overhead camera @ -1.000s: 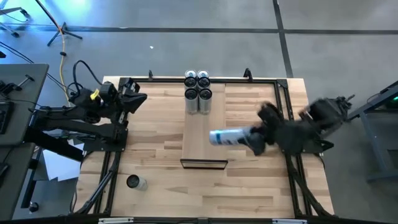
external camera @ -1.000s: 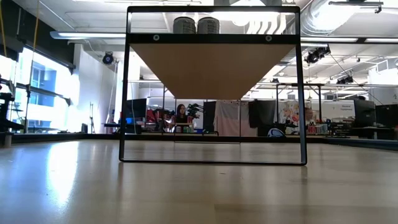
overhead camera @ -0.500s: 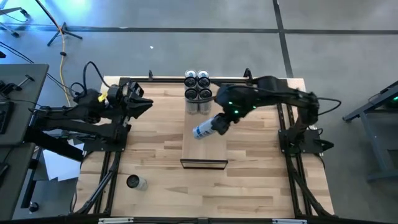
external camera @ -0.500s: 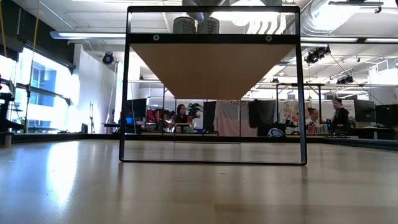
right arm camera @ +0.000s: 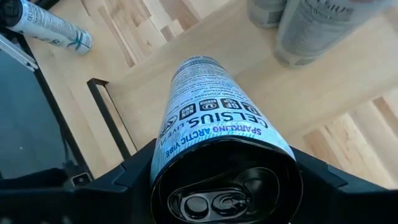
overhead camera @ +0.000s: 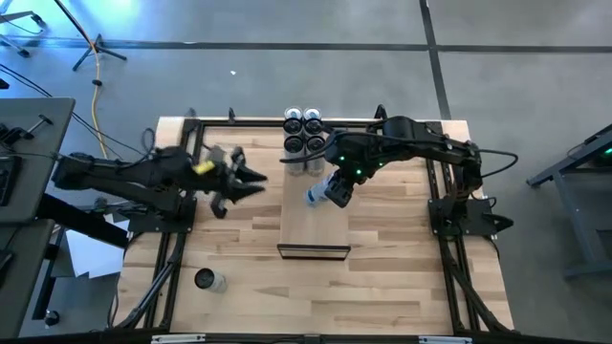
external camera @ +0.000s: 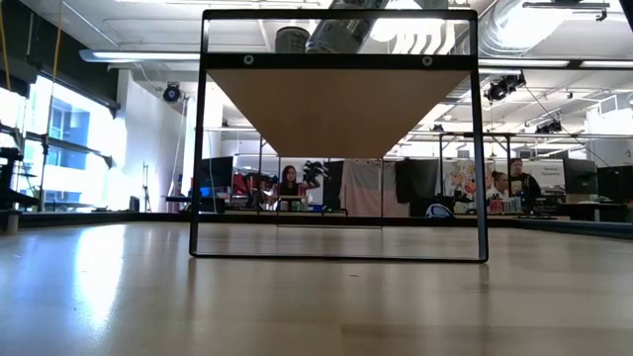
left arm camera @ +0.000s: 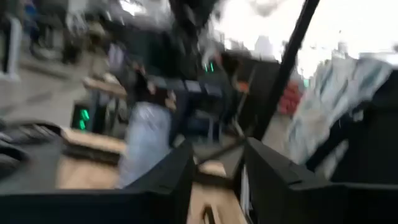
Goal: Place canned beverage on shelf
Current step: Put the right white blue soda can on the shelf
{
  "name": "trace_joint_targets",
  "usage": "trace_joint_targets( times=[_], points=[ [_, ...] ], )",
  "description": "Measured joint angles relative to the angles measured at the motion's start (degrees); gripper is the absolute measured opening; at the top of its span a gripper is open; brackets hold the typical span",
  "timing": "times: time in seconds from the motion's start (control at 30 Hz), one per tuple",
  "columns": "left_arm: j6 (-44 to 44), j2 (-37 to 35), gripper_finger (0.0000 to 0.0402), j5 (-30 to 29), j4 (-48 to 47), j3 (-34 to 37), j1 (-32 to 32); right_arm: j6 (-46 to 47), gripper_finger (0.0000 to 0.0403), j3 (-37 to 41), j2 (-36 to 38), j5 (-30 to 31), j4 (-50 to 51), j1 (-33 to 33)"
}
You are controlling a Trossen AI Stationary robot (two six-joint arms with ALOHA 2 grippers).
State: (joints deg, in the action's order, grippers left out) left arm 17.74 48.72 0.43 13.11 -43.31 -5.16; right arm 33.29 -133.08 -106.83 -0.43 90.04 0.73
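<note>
A white canned beverage point(overhead camera: 318, 195) hangs tilted over the middle of the long light-wood shelf point(overhead camera: 312, 231), with my right gripper point(overhead camera: 332, 187) shut on it. In the low view the can point(external camera: 341, 28) slants above the shelf top. Several cans point(overhead camera: 303, 131) stand upright on the shelf's far end. My left gripper point(overhead camera: 252, 182) hovers open and touching nothing over the table, left of the shelf. Its two fingers point(left arm camera: 166, 180) show with a gap between them in the blurred left wrist view. My right gripper pinches the can between its two fingers point(right arm camera: 135, 175), one on each side of the body just below the top rim point(right arm camera: 169, 163). The fingers slant down from above and lie across the can. It is lifted clear, tilted, with its bottom end point(right arm camera: 198, 65) toward the shelf.
Another can point(overhead camera: 208, 280) stands upright on the tabletop near the front left corner. The shelf's dark end frame point(overhead camera: 314, 251) faces the near edge. Black rails point(overhead camera: 172, 248) run along the table's sides. Bare shelf wood lies between the standing cans and the near end.
My right gripper has swung from the table's right side over the shelf and toward the standing cans. The can it carries has tipped from lying level to slanting, bottom end down. My left gripper has reached toward the shelf, sunk a little, and its fingers have parted.
</note>
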Motion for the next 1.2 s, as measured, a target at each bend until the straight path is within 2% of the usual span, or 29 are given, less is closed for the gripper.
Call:
trace_joint_targets(
  times=[0.13,0.33,0.47,0.63,0.87,1.0,1.1,1.2],
  points=[
    [-3.9,7.0,0.0162,-1.1,-6.7,-5.0,-3.1,-1.3,0.0243,0.0,0.0,0.2,0.0,0.0],
    [-10.4,16.4,0.0200,-11.4,-20.4,-12.0,-4.8,-1.9,0.0243,0.0,0.0,0.7,0.0,0.0],
    [-15.0,20.5,0.0204,-17.3,-20.0,-14.2,-5.2,-1.9,0.0243,0.0,0.0,0.7,0.0,0.0],
    [-18.3,24.2,0.0203,-18.3,-16.7,-14.6,-5.2,-1.4,0.0243,0.0,0.0,0.7,0.0,0.0],
    [-17.9,29.8,0.0176,-19.6,-15.5,-14.6,-5.4,-0.7,0.0243,1.6,0.0,0.4,-0.1,0.4],
    [-16.8,31.2,0.0152,-22.4,-14.3,-14.6,-5.9,-0.3,0.0243,4.5,0.0,-0.1,-0.1,1.6],
    [-18.2,31.6,0.0113,-23.2,-14.1,-14.6,-6.0,-0.3,0.0243,5.8,-0.1,-0.1,-0.2,2.3],
    [-18.4,32.4,0.0053,-23.2,-14.3,-14.6,-6.0,-0.1,0.0243,6.5,-0.1,-0.1,-1.1,2.5]
  ],
)
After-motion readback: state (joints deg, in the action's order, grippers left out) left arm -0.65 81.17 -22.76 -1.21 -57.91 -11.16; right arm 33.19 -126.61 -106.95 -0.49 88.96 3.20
